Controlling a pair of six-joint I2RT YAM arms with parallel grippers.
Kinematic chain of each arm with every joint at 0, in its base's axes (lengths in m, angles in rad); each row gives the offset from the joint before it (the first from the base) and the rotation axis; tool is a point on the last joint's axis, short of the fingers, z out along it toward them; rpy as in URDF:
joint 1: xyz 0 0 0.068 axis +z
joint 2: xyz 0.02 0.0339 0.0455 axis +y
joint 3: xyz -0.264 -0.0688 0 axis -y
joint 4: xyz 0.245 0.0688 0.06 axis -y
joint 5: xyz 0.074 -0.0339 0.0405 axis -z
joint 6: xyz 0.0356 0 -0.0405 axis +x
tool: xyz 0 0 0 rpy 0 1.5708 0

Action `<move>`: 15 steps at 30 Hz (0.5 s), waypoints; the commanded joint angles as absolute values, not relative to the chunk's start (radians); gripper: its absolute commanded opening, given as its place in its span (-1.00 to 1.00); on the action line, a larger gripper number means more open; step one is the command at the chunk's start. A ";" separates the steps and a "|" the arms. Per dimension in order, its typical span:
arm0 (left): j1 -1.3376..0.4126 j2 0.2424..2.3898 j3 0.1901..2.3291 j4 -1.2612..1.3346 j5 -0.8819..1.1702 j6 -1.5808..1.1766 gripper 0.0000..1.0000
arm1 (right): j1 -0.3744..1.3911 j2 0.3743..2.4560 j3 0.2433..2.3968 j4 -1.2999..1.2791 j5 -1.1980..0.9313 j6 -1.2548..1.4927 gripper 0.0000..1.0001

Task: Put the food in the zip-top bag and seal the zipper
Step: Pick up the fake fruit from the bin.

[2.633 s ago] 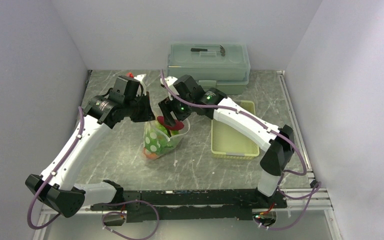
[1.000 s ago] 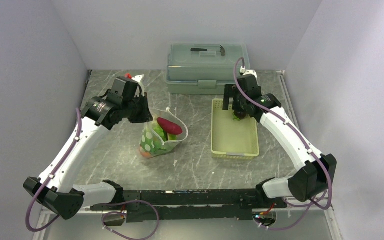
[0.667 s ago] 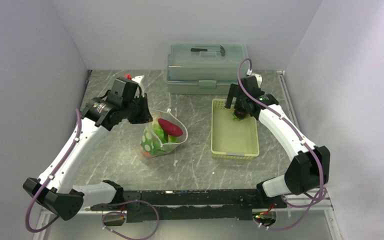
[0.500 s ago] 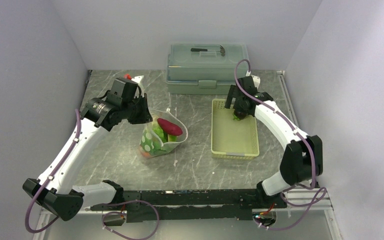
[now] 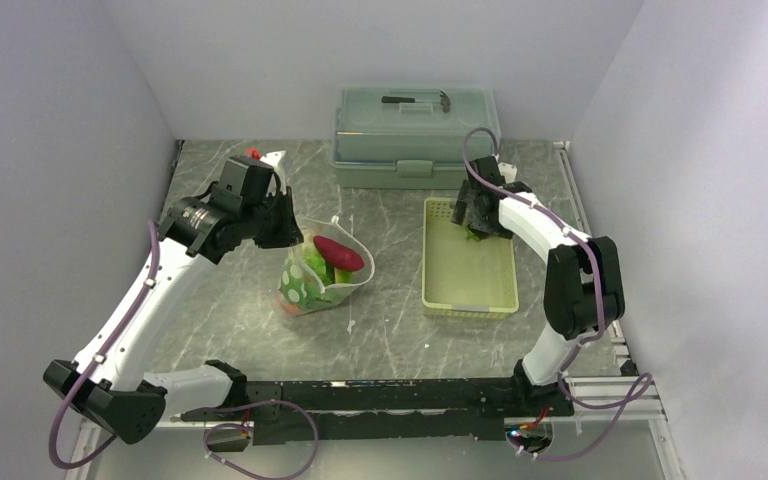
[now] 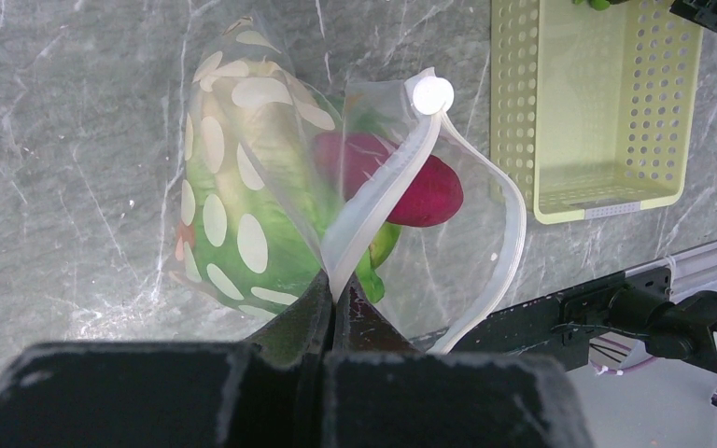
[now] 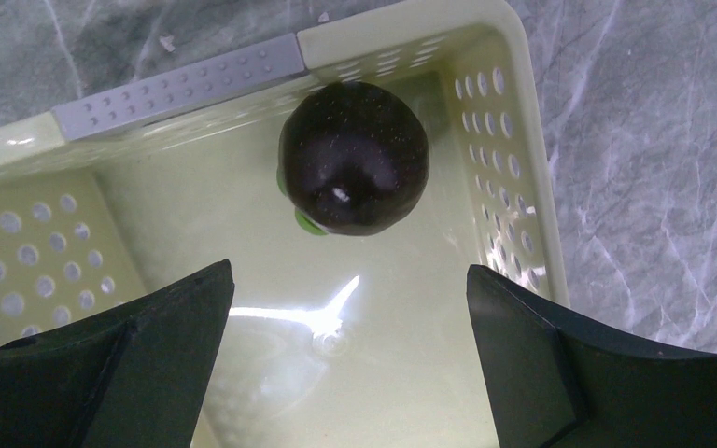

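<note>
The polka-dot zip-top bag [image 5: 312, 282] stands open at mid table. It holds the magenta root [image 5: 338, 253], green food and an orange piece. In the left wrist view, the bag [image 6: 243, 215] shows the root [image 6: 411, 187] at its mouth. My left gripper [image 6: 334, 291] is shut on the zipper strip [image 6: 383, 201] and holds the mouth edge up; it also shows in the top view [image 5: 282, 226]. My right gripper [image 7: 349, 280] is open and empty above the far end of the yellow-green tray [image 7: 177, 79]. The dark round piece [image 7: 353, 157] lies in the tray's corner, just beyond the fingertips.
The perforated tray [image 5: 468, 292] lies right of the bag. A lidded grey-green box [image 5: 417, 125] with a dark tool on top stands at the back. Walls close in on the left, back and right. A small red-and-white part of my left gripper shows at the back left.
My right gripper left the bag, with the magenta root now inside it, and moved to the tray's far end, its arm folding in. My left gripper kept its hold on the bag.
</note>
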State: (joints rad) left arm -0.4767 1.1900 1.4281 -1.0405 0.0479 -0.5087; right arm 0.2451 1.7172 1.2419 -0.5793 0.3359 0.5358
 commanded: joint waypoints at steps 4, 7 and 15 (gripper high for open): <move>-0.472 1.181 1.446 -1.014 0.049 -0.495 -1.00 | 0.226 1.787 1.334 -0.533 0.377 0.533 0.98; -0.472 1.182 1.453 -1.023 0.040 -0.495 -1.00 | 0.223 1.815 1.343 -0.519 0.367 0.523 0.96; -0.471 1.182 1.457 -1.029 0.035 -0.501 -1.00 | 0.216 1.861 1.353 -0.502 0.370 0.508 0.91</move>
